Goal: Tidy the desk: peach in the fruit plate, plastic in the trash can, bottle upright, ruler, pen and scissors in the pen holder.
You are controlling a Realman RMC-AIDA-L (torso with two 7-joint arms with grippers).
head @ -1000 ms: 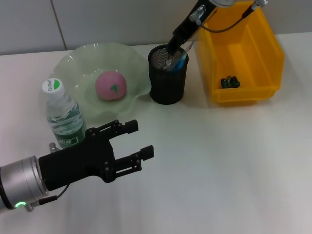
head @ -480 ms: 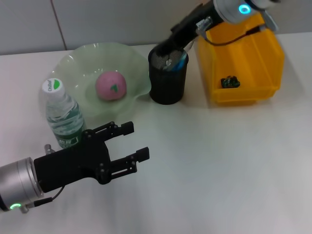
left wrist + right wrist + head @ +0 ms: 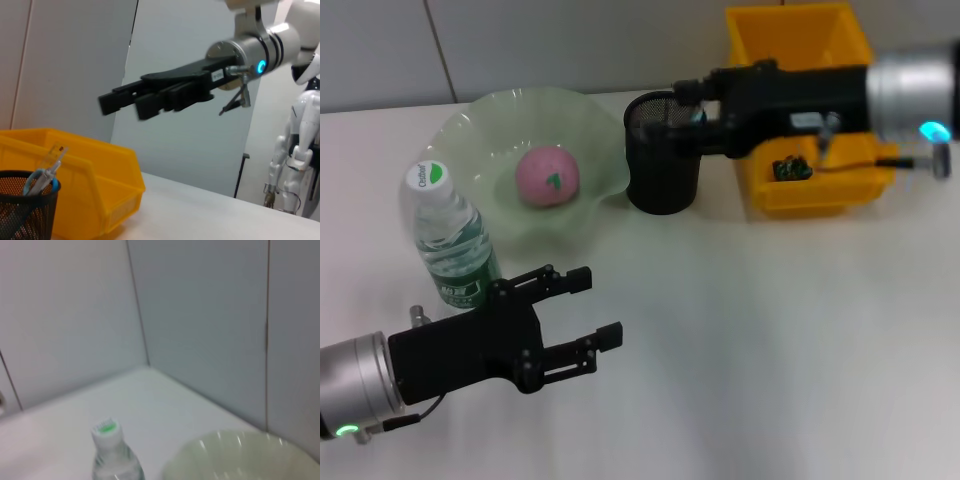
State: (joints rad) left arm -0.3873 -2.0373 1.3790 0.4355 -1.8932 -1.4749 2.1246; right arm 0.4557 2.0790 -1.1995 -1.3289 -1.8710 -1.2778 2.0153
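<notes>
Pink peach (image 3: pixel 547 175) already in the pale green fruit plate (image 3: pixel 470 130), resting near its middle. Clear bottle (image 3: pixel 448 238) upright on the white counter (image 3: pixel 770 340) just beside the plate's near rim, green-and-white cap on top; same bottle also visible in the right wrist view (image 3: pixel 112 455), standing close to the plate's edge. Black mesh pen holder (image 3: pixel 663 166) between plate and yellow trash can (image 3: pixel 800 40), with a blue-handled item and a clear strip poking out of it in the left wrist view (image 3: pixel 42 172), probably scissors and ruler, though hard to tell each piece apart or to confirm a pen. Small dark crumpled scrap (image 3: pixel 790 168) lying on the bin's floor, likely the plastic. Nothing loose visible on the counter. Judged from this, all parts of the tidy-up seemingly done, with only retreat of the arms left. Right end effector (image 3: pixel 685 112) held level above the pen holder's rim, reaching in from the bin side, fingers wide open and carrying nothing. Left end effector (image 3: pixel 590 312) low over the near counter, just past the bottle, fingers spread wide and empty.
</notes>
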